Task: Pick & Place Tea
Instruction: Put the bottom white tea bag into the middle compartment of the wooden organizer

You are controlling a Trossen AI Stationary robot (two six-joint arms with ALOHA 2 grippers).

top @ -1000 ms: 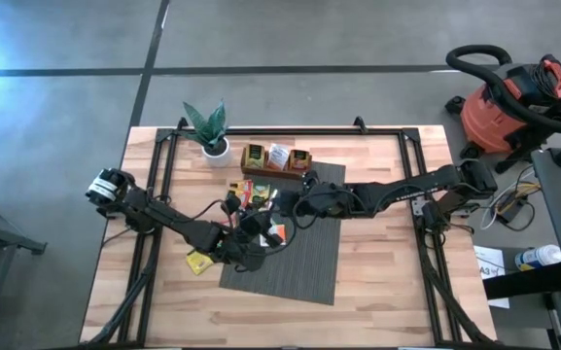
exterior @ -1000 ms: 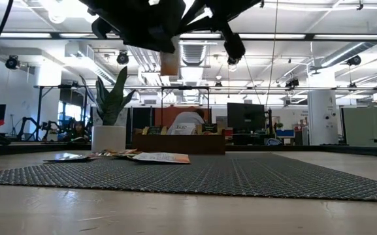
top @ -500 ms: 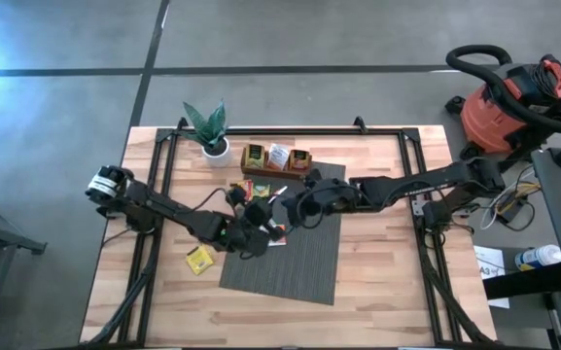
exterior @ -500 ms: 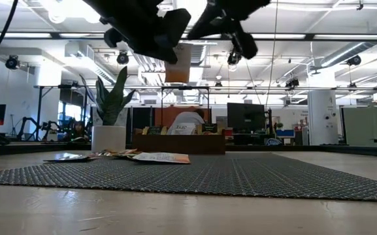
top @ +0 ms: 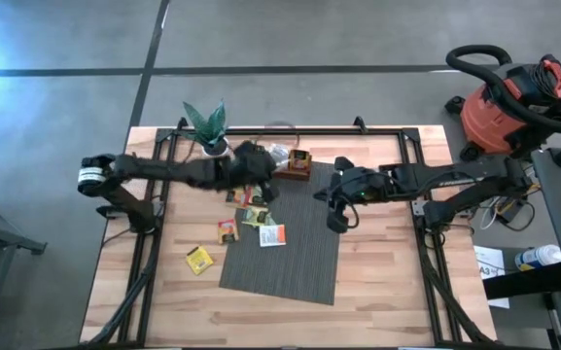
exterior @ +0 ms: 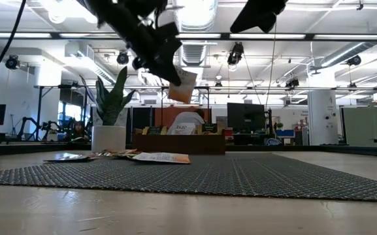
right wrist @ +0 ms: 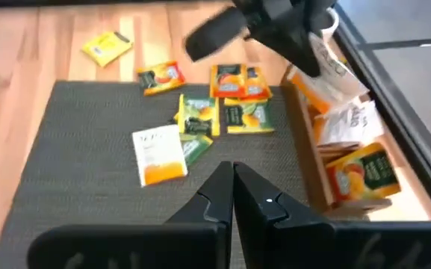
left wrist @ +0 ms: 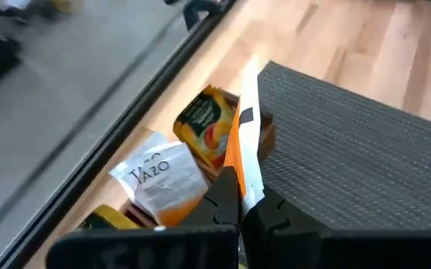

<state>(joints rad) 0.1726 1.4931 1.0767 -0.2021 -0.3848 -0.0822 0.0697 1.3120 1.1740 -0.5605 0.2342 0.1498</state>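
My left gripper (top: 258,175) hangs over the near side of the brown wooden tray (top: 297,161) at the table's far edge, shut on a white-and-orange tea sachet (exterior: 183,85). In the left wrist view that sachet (left wrist: 245,142) shows edge-on above the tray's upright sachets (left wrist: 164,179). My right gripper (top: 337,220) is shut and empty, raised over the right edge of the grey mat (top: 299,258). Several loose sachets lie flat on the mat and wood, among them a white-and-orange one (top: 272,235) and a yellow one (top: 199,259). My left gripper pinches the sachet between its two fingers (left wrist: 226,196) by one edge (left wrist: 243,179). The sachet sticks out beyond the fingertips, lifted clear and tilted (exterior: 183,85) above the tray.
A potted plant (top: 209,128) stands at the far edge, left of the tray. Black frame rails (top: 163,175) run along both table sides. A red shop vacuum (top: 513,102) sits off the table to the right. Bare wood (top: 387,282) lies right of the mat.
The two grippers were close together above the mat's left part. My left gripper has carried the sachet toward the far edge and now hangs at the tray. My right gripper has drawn back toward the table's right.
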